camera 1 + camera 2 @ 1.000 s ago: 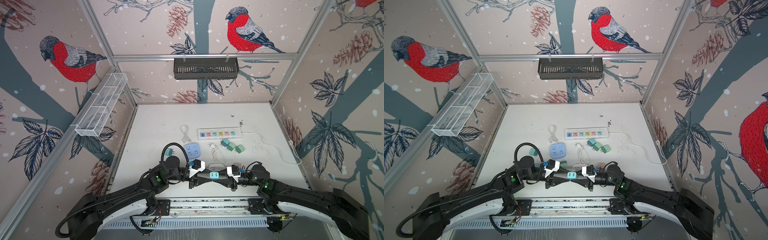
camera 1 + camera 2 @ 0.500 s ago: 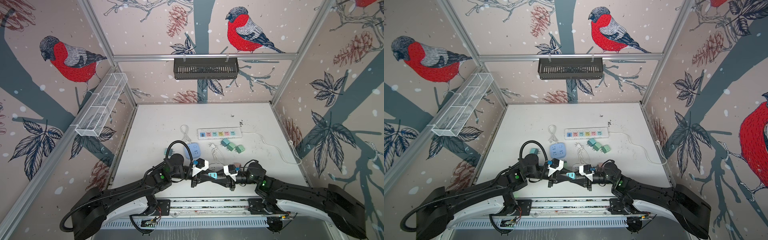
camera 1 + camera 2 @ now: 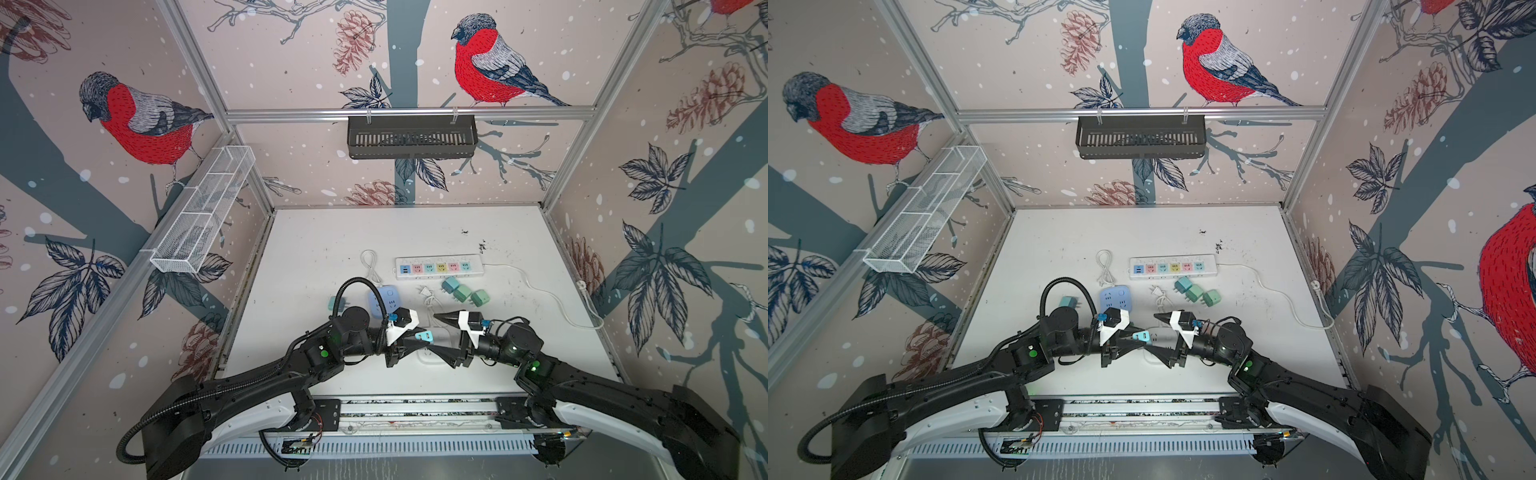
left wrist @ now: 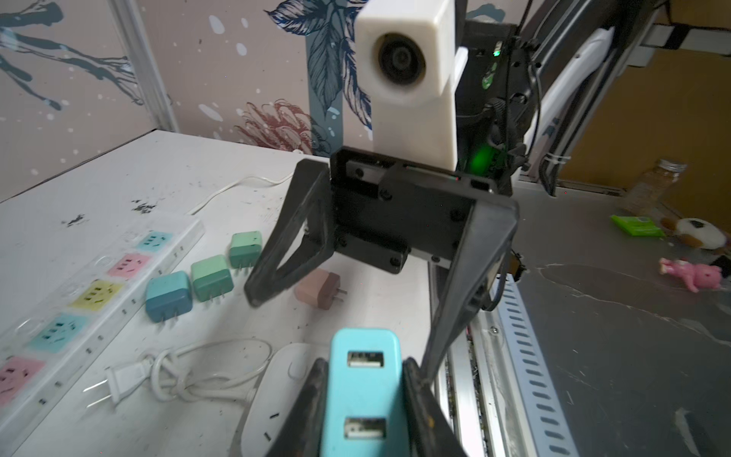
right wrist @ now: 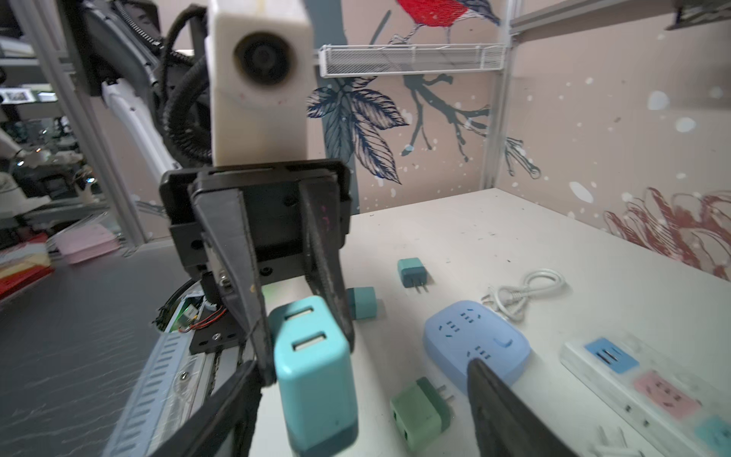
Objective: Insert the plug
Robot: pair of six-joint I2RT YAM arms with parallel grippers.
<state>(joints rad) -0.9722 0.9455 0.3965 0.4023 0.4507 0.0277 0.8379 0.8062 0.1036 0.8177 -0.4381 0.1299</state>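
Since a sec ago the R gripper has let go of the cyan plug: its jaws now stand wide apart, fingertips flanking the plug's end w/o gripping it. Both arms have also pushed a bit closer to the power strip. The L gripper is clamped tight on the plug and carries it alone, up off the white table, well to the robot's side of the power strip & approx opposite its middle. The plug's face w/ two USB slots shows in both wrist views. Under the plug a white adapter lies flat on the table. Btwn it and the power strip: a corded white 2-pin plug, plus three green plugs in a slanted row near the strip's right half as seen in both top views. A square blue socket block sits on the robot's side of the strip's left end, w/ a coiled white cable just beside that end. The strip's own cord runs off its right end
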